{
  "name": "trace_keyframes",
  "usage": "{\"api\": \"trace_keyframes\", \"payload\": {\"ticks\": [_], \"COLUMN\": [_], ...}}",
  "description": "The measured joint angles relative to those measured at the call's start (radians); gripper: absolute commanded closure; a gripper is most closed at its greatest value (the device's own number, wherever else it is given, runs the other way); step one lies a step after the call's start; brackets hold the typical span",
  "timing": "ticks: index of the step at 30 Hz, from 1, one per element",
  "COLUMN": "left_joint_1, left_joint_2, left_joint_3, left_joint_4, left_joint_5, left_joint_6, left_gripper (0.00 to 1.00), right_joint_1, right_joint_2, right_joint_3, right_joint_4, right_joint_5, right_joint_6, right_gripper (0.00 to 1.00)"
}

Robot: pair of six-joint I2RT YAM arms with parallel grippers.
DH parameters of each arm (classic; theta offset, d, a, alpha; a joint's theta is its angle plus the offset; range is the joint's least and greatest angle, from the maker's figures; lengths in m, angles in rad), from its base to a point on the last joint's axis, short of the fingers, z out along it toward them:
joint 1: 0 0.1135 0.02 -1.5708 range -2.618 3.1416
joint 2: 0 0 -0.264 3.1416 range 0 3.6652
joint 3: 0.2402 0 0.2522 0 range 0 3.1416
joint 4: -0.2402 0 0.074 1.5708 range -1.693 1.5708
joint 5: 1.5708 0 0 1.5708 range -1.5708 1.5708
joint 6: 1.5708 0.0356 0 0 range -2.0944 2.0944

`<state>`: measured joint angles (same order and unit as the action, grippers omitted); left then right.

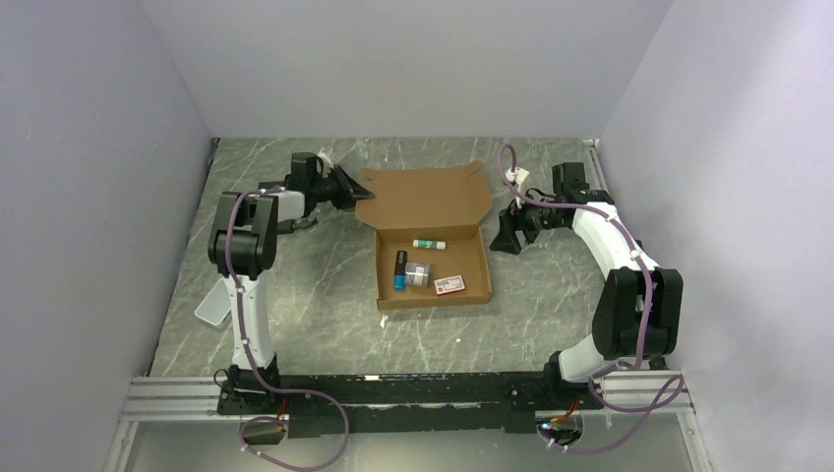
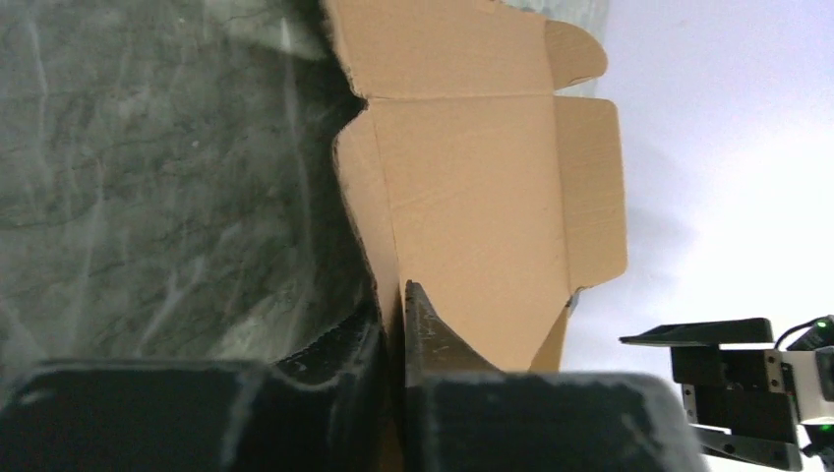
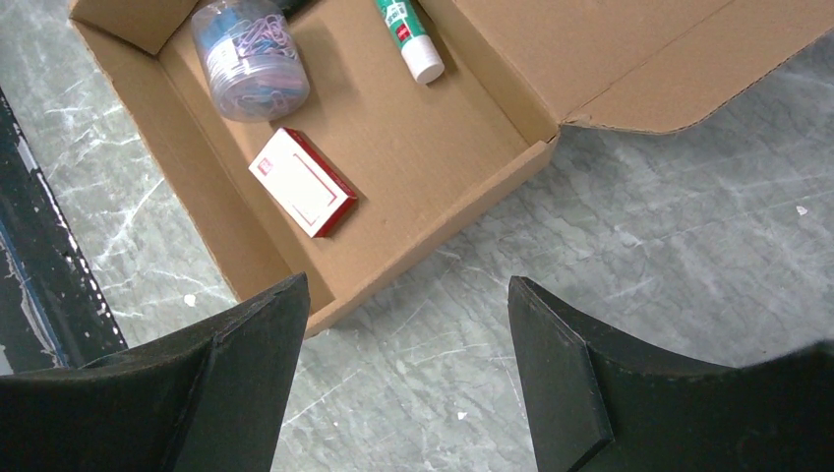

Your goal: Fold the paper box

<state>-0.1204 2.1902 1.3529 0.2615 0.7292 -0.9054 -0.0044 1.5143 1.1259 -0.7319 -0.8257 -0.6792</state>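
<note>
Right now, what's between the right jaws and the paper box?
Only bare marble tabletop lies between the open right jaws and the side wall of the paper box. The right wrist view shows it clearly.

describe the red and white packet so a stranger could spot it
Look at the open paper box in the middle of the table. In the tray corner nearest the right arm's base lies the packet. It alone is flat and rectangular, white-faced with red edges; the jar and glue stick nearby are round.
</note>
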Motion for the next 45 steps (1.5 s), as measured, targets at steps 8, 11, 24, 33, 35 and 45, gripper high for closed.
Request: {"api": "trace_keyframes", "payload": {"ticks": [8, 11, 24, 33, 35, 45], "left_joint_1": [-0.032, -0.046, -0.059, -0.074, -0.078, -0.104], "left_joint_2": [-0.039, -0.087, -0.157, -0.251, -0.274, -0.357], "left_joint_3": [-0.042, -0.096, -0.253, -0.37, -0.391, -0.459], "left_joint_4": [0.004, 0.062, 0.377, 0.532, 0.551, 0.592], "left_joint_5": [-0.122, -0.175, -0.206, -0.22, -0.22, -0.222], "left_joint_6": [0.037, 0.055, 0.116, 0.215, 0.239, 0.339], "left_gripper": [1.0, 1.0, 1.0, 1.0, 1.0, 1.0], "right_joint_1": [-0.007, -0.036, -0.149, -0.147, -0.143, -0.074], "right_joint_2": [0.0, 0.0, -0.119, -0.034, 0.019, 0.203], "right_joint_3": [0.0, 0.0, -0.06, -0.035, -0.017, 0.114], "right_joint_4": [-0.001, 0.0, 0.239, 0.54, 0.572, 0.634], "right_joint_5": [-0.041, -0.076, -0.097, -0.166, -0.164, -0.106], "right_joint_6": [0.007, 0.02, 0.236, 0.504, 0.549, 0.693], "right_gripper": [0.22, 0.21, 0.0, 0.01, 0.02, 0.17]}}
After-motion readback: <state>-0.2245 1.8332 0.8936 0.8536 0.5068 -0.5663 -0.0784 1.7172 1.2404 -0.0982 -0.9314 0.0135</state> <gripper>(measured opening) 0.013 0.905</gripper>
